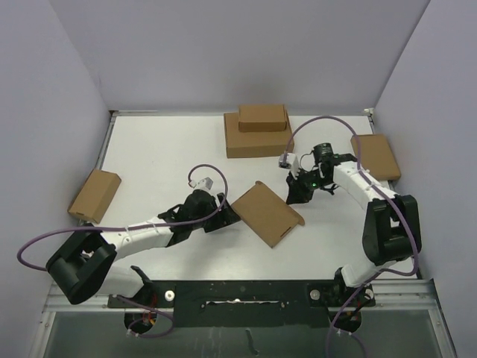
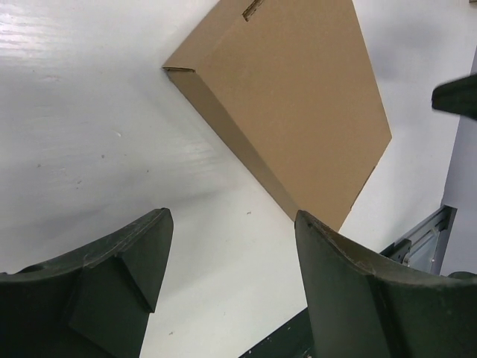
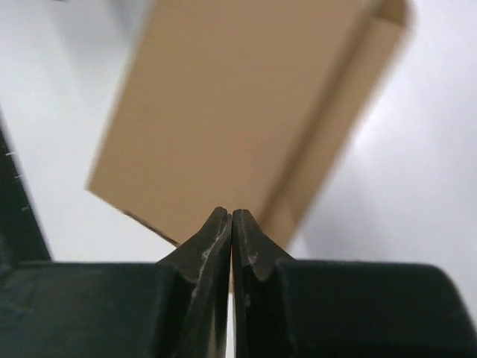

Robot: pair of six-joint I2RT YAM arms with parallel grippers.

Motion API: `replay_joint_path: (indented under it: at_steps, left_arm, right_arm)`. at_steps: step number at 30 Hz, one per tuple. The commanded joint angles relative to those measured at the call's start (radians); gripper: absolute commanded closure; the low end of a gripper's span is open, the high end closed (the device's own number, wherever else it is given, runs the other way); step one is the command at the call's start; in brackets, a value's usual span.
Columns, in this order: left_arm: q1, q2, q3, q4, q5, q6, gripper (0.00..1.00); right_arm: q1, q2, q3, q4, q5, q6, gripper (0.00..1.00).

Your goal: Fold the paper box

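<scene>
The paper box (image 1: 267, 213) lies almost closed and flat in the middle of the white table (image 1: 149, 160), turned at an angle. My left gripper (image 1: 228, 212) sits just left of it, open with nothing between its fingers (image 2: 141, 253). In the left wrist view the paper box (image 2: 298, 97) lies beyond the jaws, apart from them. My right gripper (image 1: 296, 192) hovers at the box's far right corner, shut on nothing. In the right wrist view its tips (image 3: 232, 216) meet in front of the blurred paper box (image 3: 238, 112).
A wide brown box (image 1: 258, 142) with a smaller one (image 1: 262, 117) stacked on it stands at the back. Another brown box (image 1: 376, 156) lies at the right edge, behind my right arm. One more (image 1: 95, 195) lies at the left edge. Walls enclose the table.
</scene>
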Motion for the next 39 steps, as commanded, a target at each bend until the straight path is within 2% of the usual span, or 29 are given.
replay_joint_path:
  at_steps: [1, 6, 12, 21, 25, 29, 32, 36, 39]
  left_arm:
    - [0.002, 0.025, 0.030, 0.090, -0.010, -0.023, 0.35]
    - [0.000, 0.065, 0.042, 0.109, -0.009, -0.043, 0.35]
    - [0.010, 0.099, 0.070, 0.083, -0.008, -0.037, 0.35]
    - [0.042, 0.053, 0.048, 0.033, -0.010, 0.005, 0.35]
    - [0.066, 0.002, 0.047, -0.062, -0.017, 0.067, 0.35]
    - [0.090, -0.065, 0.030, -0.130, -0.018, 0.144, 0.36]
    - [0.105, -0.135, 0.031, -0.173, -0.022, 0.243, 0.36]
    - [0.144, -0.241, 0.026, -0.160, 0.032, 0.385, 0.33]
    - [0.180, -0.285, 0.027, -0.120, 0.092, 0.444, 0.16]
  right_arm:
    - [-0.069, -0.036, -0.041, 0.153, 0.220, 0.115, 1.00]
    - [-0.065, 0.031, -0.032, 0.149, 0.275, 0.113, 1.00]
    - [-0.015, 0.059, -0.044, 0.076, 0.176, 0.023, 1.00]
    - [0.170, 0.068, -0.048, 0.020, 0.072, -0.048, 1.00]
    - [0.300, 0.089, -0.031, 0.038, 0.067, -0.026, 1.00]
    - [0.357, 0.113, 0.002, 0.041, 0.048, -0.017, 0.99]
    - [0.334, 0.072, 0.003, 0.024, 0.027, -0.041, 0.97]
    - [0.200, -0.041, -0.019, 0.015, -0.085, -0.076, 0.89]
    - [0.097, -0.153, -0.055, 0.073, -0.139, -0.067, 0.79]
